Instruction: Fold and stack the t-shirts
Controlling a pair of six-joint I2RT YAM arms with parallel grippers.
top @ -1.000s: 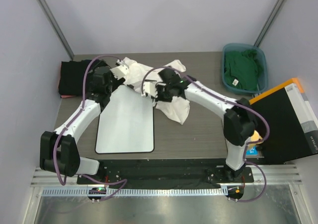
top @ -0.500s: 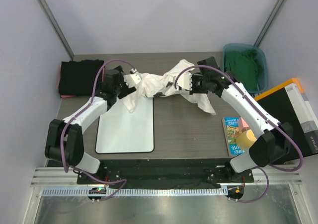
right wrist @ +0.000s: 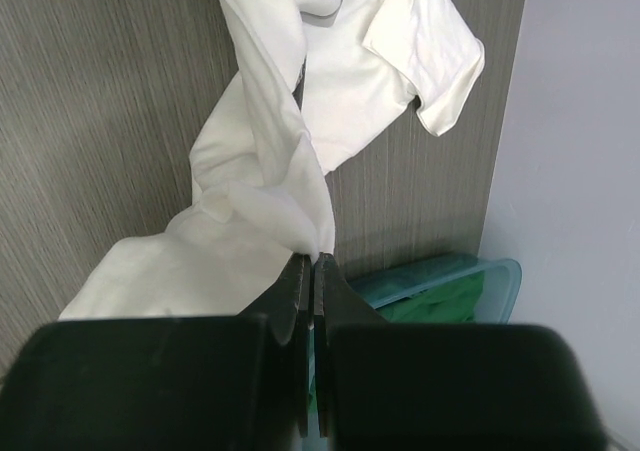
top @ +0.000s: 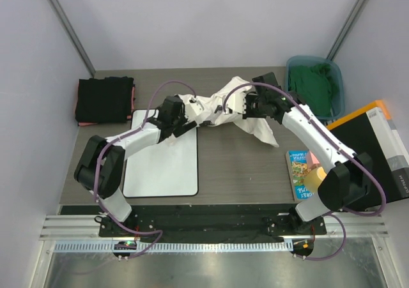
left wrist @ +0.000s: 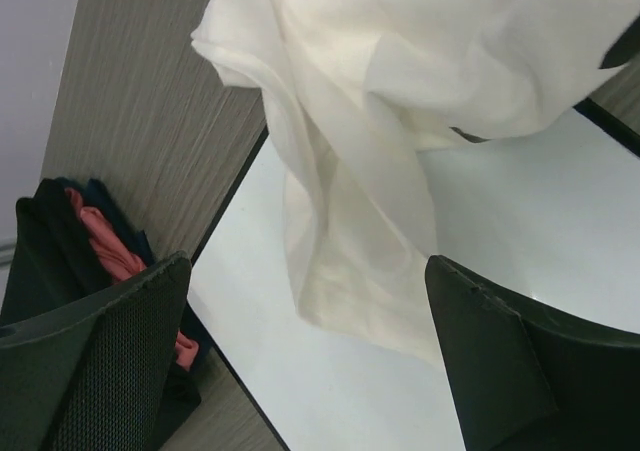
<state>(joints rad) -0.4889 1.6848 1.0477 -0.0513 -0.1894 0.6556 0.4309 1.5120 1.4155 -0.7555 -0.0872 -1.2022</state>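
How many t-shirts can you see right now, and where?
4 at least: white t-shirt pinched in the right gripper mid-table; black t-shirt and pinkish-red t-shirt folded together far left; green t-shirt in the bin. More may be hidden beneath.

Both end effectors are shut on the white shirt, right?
Not quite. Only the right end effector is shut on the white shirt. The left end effector is open: the left wrist view shows its fingers wide apart, with the shirt hanging loose near them.
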